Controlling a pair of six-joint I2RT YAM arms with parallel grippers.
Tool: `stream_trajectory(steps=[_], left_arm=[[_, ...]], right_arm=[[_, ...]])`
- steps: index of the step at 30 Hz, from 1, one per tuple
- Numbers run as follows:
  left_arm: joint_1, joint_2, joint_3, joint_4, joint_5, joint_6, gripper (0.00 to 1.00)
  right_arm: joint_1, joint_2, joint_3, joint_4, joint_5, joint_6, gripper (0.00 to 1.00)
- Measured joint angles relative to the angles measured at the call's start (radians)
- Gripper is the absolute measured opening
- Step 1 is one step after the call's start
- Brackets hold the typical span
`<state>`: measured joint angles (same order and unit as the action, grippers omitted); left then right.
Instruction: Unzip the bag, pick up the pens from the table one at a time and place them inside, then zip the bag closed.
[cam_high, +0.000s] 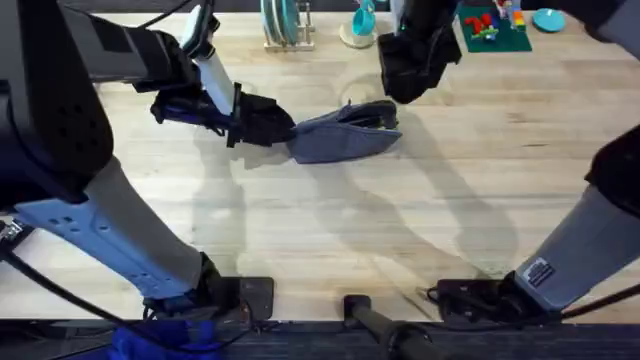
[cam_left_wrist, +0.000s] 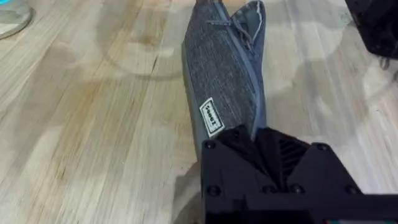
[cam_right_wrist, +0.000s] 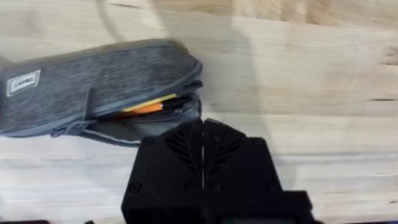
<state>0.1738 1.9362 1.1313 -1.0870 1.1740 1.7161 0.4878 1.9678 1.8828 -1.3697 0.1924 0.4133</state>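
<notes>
My left gripper (cam_high: 285, 132) is closed on the left end of the bag (cam_high: 345, 135), which is held just above the table (cam_high: 330, 230) a little beyond the middle, its length running left to right. In my left wrist view the bag (cam_left_wrist: 221, 81) stretches away from my gripper (cam_left_wrist: 264, 146), and the two black fingers meet over the fabric edge close to a small white label (cam_left_wrist: 211, 116). The zipper (cam_left_wrist: 245, 74) runs along the upper edge and gapes open at the far end.

My right gripper (cam_high: 400, 82) hangs over the right end of the bag, just beyond it in the overhead view. In my right wrist view my fingers (cam_right_wrist: 203, 140) are pressed together with nothing between them, right beside the open mouth of the bag (cam_right_wrist: 93, 87). Inside that opening I can see a yellow pen (cam_right_wrist: 149, 106) lying lengthwise, with a dark end toward the rounded corner of the bag. I cannot make out a second pen in the bag.

At the far edge of the table stand a rack of plates (cam_high: 283, 25) and a green board with small coloured blocks (cam_high: 492, 28), both well apart from the bag.
</notes>
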Motion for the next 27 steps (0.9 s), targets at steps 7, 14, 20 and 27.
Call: stream_trajectory(steps=[7,14,20,27], left_arm=[[0.0,0.0,0.0,0.0,0.0,0.0,0.041],[0.0,0.0,0.0,0.0,0.0,0.0,0.041],[0.0,0.0,0.0,0.0,0.0,0.0,0.041],[0.0,0.0,0.0,0.0,0.0,0.0,0.041]], right_arm=[[-0.006,0.0,0.0,-0.004,0.003,-0.003,0.033],[-0.006,0.0,0.0,-0.004,0.003,-0.003,0.033],[-0.006,-0.002,0.0,0.002,0.003,-0.011,0.032],[-0.006,-0.037,0.0,0.019,0.003,-0.026,0.032]])
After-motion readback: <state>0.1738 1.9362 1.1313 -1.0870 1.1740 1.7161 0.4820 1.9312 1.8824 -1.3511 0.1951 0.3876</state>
